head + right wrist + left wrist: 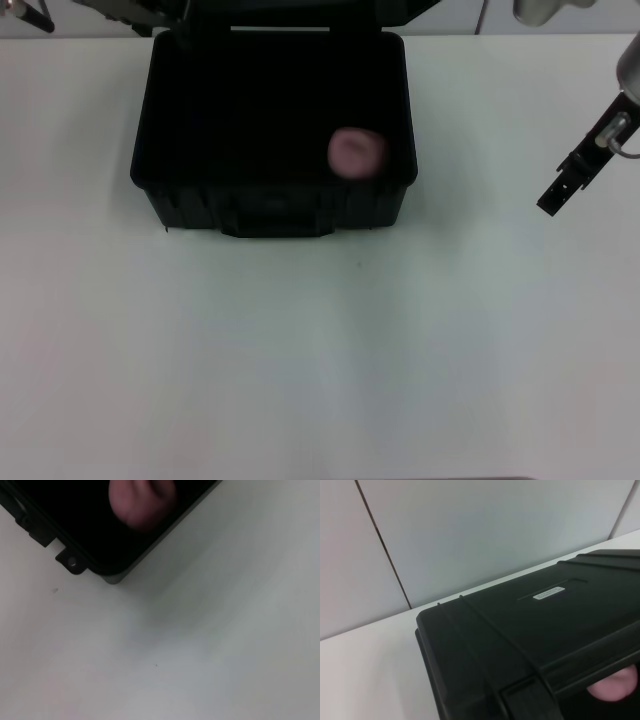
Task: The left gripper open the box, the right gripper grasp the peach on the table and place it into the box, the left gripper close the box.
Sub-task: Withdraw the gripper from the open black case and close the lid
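Note:
The black box (180, 190) stands open at the back middle of the table, its lid (300, 12) raised behind it. The pale pink peach (356, 152) lies inside, near the box's front right corner. My right gripper (556, 198) hangs over the table to the right of the box, well apart from it and holding nothing. Only a tip of my left gripper (30, 15) shows at the far back left. The left wrist view shows the lid (520, 630) with its white label (548, 593) and a bit of the peach (616, 686). The right wrist view catches the peach (142, 502) inside a box corner (105, 570).
White table (320, 360) stretches wide in front of the box and on both sides. A pale panelled wall (470, 530) rises behind the table's back edge. A tiny dark speck (360, 265) lies in front of the box.

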`<control>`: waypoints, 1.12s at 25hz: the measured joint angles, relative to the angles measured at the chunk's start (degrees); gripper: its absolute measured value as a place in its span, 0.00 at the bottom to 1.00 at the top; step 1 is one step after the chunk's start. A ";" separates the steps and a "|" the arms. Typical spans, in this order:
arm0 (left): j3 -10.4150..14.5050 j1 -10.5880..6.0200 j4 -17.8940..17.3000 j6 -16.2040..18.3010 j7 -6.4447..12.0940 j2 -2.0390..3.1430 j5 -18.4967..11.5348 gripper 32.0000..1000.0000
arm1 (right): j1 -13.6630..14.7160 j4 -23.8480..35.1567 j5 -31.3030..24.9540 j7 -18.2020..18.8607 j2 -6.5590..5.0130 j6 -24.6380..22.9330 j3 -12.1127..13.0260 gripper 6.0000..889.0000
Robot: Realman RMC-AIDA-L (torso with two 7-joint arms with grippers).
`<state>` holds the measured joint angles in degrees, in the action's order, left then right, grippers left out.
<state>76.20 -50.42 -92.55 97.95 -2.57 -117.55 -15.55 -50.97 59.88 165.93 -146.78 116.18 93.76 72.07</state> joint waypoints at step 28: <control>0.00 0.01 -0.35 1.71 -0.85 -0.09 1.76 0.49 | 0.00 -0.21 0.01 0.00 -0.09 -0.52 0.00 0.97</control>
<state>76.20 -50.41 -92.90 99.67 -3.42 -117.64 -13.79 -50.97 59.67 165.94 -146.78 116.10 93.24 72.07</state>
